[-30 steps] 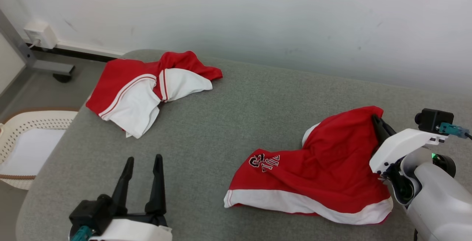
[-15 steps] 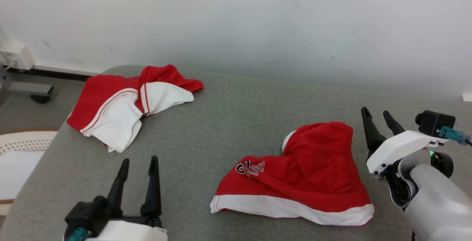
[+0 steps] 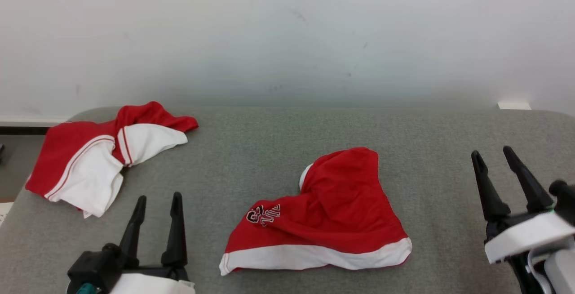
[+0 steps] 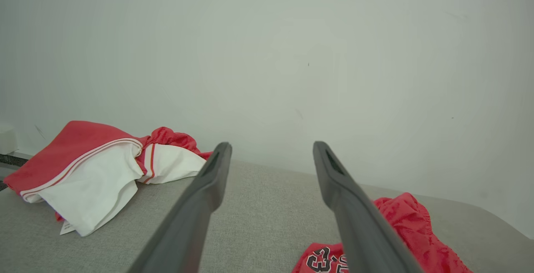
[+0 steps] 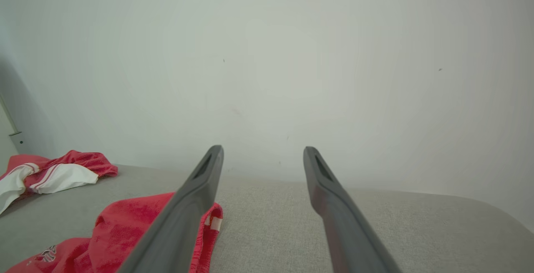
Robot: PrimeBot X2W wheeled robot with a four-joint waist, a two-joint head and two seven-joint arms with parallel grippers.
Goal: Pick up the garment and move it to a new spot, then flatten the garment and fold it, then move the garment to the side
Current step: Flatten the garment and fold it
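Far left: I see the other red-and-white cloth (image 3: 85, 159) in a messy heap at the back left corner of the gray table (image 3: 251, 141).
Left claw: the left gripper (image 3: 159, 197) is held well above the table at the front left, its fingers pointing up twd the wall (image 3: 287, 37). The fingers are spread apart and empty. It is near the heap but not touching it.
L wrist cam: the heap is off to the left of the fingers. The garment's end w/ the letters shows at the bottom right, partly behind one finger.
Middle: the garment (image 3: 332, 213) lies on the table btw my two claws, nearer the front edge. It is red w/ a white band along the front and black-and-white letters at its left end. It is bunched up w/ a hump at the back and lots of wrinkles, so it's not flat and not folded. A bit of white peeks out at the hump's left side.
Right claw: the right gripper (image 3: 492, 152) is at the right side, fingers spread apart and empty. It is apart from the garment, w/ bare gray table btw them.
R wrist cam: the garment is at the lower left, partly behind one finger. The heap is far off at the left.
Back right: a small white thing (image 3: 514, 105) sits by the wall at the table's back edge. I can't tell what it is.
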